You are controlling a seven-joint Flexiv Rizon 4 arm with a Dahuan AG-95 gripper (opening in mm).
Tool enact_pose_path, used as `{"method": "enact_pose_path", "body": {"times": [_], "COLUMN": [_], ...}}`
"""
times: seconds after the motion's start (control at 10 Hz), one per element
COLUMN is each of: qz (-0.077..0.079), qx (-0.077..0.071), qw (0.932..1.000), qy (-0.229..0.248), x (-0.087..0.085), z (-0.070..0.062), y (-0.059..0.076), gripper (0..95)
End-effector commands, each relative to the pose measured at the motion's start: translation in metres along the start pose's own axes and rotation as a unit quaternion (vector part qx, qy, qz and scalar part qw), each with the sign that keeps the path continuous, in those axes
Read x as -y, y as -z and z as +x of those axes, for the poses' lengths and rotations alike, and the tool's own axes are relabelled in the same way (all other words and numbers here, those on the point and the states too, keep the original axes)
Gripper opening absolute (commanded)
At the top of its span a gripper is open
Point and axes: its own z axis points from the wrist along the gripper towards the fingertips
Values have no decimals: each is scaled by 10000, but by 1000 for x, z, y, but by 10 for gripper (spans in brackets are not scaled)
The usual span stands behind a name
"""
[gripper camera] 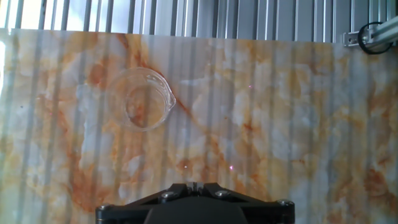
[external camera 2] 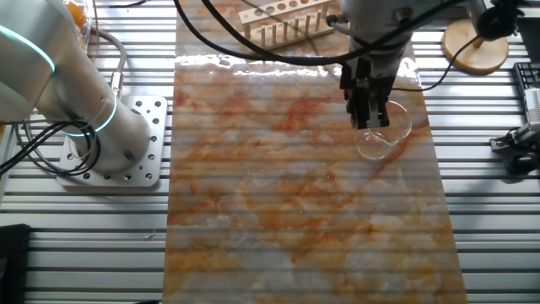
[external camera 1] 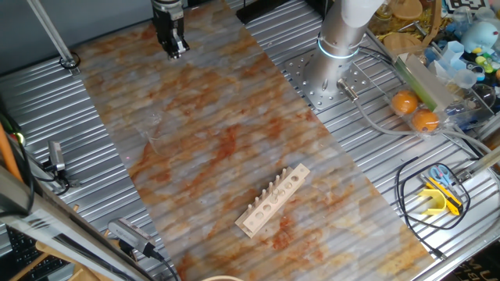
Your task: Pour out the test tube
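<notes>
Tool (external camera 2: 369, 116) hangs over the marbled tabletop (external camera 2: 295, 219), upper right of the other fixed view, right in front of the beaker (external camera 2: 381, 131). Fingers look pressed together, nothing pinched. Wooden rack (external camera 1: 273, 200) sits lower centre in one fixed view. Can't spot the test tube anywhere.

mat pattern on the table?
Orange-and-white marble print on the mat; clearest in the hand view.
</notes>
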Motion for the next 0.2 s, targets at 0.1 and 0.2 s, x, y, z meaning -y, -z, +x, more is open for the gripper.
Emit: {"method": "enact_pose_path", "body": {"times": [0.1,0.2], "qz": [5,4], "qx": [5,5], "qw": [10000,10000], "qy": [-23,-38], "x": [0,0], "z": [1,1], "y": [0,0], "gripper": [0,0]}}
